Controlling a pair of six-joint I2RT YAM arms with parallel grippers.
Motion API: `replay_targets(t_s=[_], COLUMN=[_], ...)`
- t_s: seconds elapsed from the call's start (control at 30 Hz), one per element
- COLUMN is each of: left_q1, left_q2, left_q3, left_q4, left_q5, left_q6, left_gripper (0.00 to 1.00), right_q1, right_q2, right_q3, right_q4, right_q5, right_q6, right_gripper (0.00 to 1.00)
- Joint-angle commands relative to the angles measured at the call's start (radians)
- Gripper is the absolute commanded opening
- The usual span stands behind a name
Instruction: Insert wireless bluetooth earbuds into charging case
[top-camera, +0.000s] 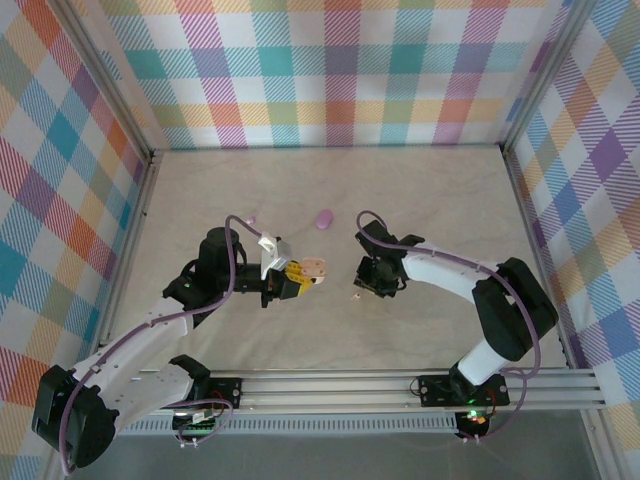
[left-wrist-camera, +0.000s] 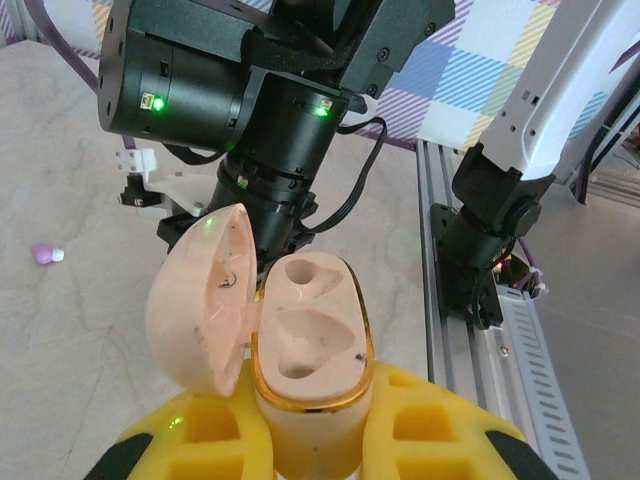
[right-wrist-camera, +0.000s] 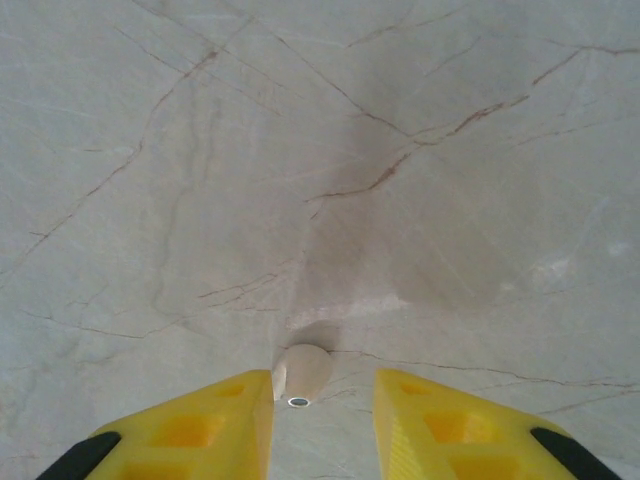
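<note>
Closest in, the left gripper (left-wrist-camera: 310, 445) is clamped on the lower body of the cream charging case (left-wrist-camera: 310, 345), its yellow fingers (left-wrist-camera: 200, 440) pressed to either side. The lid is open to the left and both wells are empty. The right gripper (right-wrist-camera: 322, 405) hangs low over the table (right-wrist-camera: 420, 150) with its jaws partly apart above a cream earbud (right-wrist-camera: 300, 372). The bud sits below the fingertips, not yet between them, so it looks unheld (resting on the marble, judging by its shadow). Further off, a light purple earbud (left-wrist-camera: 45, 254) lies alone on the table. Beyond both grippers is a larger purple oval (top-camera: 323, 218), probably a second case.

The buds should be very light, hard and smooth, likely to roll or squirt sideways under a pinch. They are best taken across the rounded body, leaving the end that seats in the well free. The case is rigid, with its hinge the likely weak spot.

Which way the cream bud faces is hard to tell beyond a small silvery ring at its near end. The case's base is hidden between the fingers, and I cannot make out any further buds
</note>
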Motion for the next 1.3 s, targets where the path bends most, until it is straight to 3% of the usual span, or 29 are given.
replay_targets(t_s=[0.0,0.8,0.97,1.27], left_q1=[0.012,0.012,0.012,0.012], left_q2=[0.003,-0.006,-0.01,-0.018], left_q3=[0.0,-0.003,-0.003,-0.004], left_q4=[-0.005,-0.018,-0.02,-0.025], left_q5=[0.035,0.031,0.028,0.03], left_q6=[0.021,0.025,0.026,0.026], left_gripper=[0.0,0.0,0.0,0.0], right_q1=[0.019,0.053,0.059,0.059], right_q2=[0.023,0.09,0.098,0.111], right_q3=[0.006,0.051,0.057,0.057], right_q4=[-0.012,-0.03,-0.037,-0.044], right_q5=[-0.014,-0.02,-0.023,-0.02], right_q6=[0.007,-0.014,-0.025,-0.034], right_gripper=[0.36,0.34,0.28,0.27])
